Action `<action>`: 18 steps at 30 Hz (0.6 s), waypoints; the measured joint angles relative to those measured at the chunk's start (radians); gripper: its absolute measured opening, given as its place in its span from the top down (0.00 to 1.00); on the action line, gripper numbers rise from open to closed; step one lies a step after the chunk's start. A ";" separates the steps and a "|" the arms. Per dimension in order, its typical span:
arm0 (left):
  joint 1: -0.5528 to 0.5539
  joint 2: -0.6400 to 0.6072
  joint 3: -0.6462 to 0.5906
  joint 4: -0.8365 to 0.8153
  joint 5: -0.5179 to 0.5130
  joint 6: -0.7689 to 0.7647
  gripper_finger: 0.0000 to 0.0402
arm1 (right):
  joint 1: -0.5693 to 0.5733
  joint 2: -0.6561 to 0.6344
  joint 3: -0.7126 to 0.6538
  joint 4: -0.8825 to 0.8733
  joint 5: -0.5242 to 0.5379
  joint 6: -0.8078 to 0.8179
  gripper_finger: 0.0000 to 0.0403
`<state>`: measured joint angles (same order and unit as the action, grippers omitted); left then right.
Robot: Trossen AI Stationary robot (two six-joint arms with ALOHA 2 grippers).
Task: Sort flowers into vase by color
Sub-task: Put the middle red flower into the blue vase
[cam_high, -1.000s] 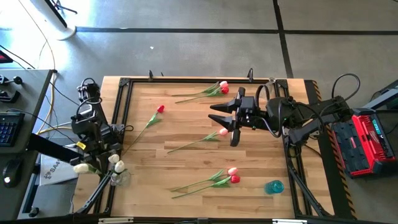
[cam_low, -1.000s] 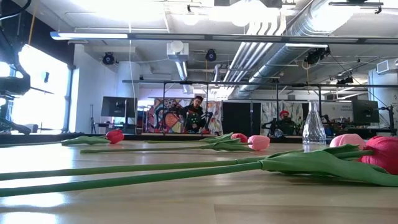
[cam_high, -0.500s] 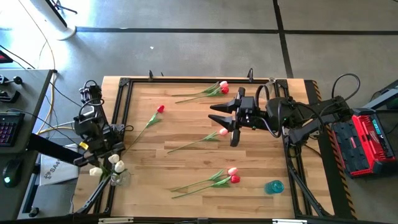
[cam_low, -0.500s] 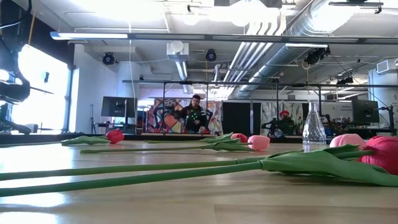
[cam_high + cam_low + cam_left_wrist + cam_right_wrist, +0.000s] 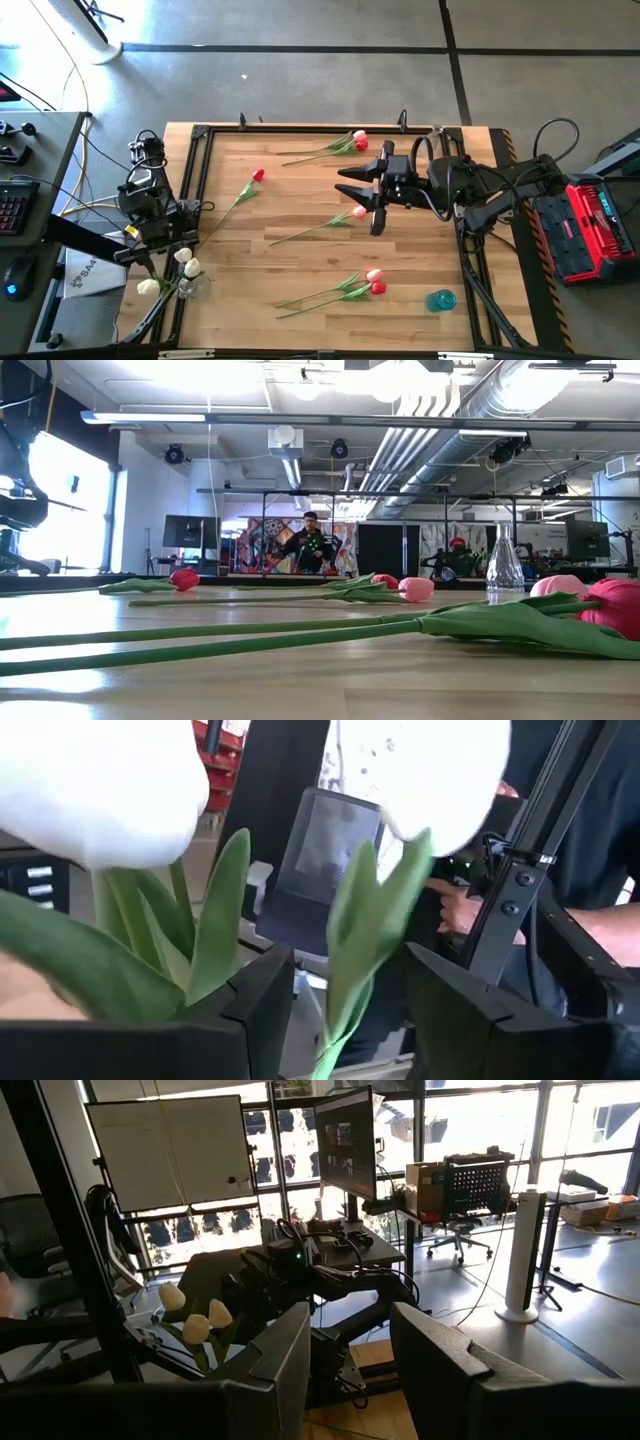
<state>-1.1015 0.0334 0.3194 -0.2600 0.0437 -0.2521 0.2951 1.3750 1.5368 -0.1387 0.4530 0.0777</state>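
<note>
While upright, white tulips (image 5: 185,262) in vase (image 5: 192,288).

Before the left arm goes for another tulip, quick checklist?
1. Left end effector open, letting go of the cream-white artificial tulips: ok.
2. Cream-white heads bunched at the clear glass vase on the table's left edge: ok.
3. Third white head leans out past the edge; seated in the vase: cannot tell.
4. Right end effector parked mid-table, empty: ok.
5. Red and pink tulips on the wooden table unsorted, e.g. the lone red tulip: not ok.
6. Small teal glass vase at the right front upright: ok.
</note>
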 joint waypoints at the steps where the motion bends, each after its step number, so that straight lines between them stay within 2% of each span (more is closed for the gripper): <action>1: 0.000 0.000 0.008 -0.012 0.000 -0.005 0.57 | 0.000 0.000 0.000 0.000 0.000 0.000 0.68; 7: 0.000 0.000 0.077 -0.121 -0.015 0.025 0.57 | 0.000 0.000 0.000 0.000 0.000 0.000 0.68; 18: 0.000 0.000 0.125 -0.192 -0.024 0.020 0.57 | 0.000 0.000 0.000 0.000 0.000 0.000 0.68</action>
<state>-1.1011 0.0334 0.4447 -0.4515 0.0201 -0.2321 0.2951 1.3750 1.5368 -0.1383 0.4530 0.0780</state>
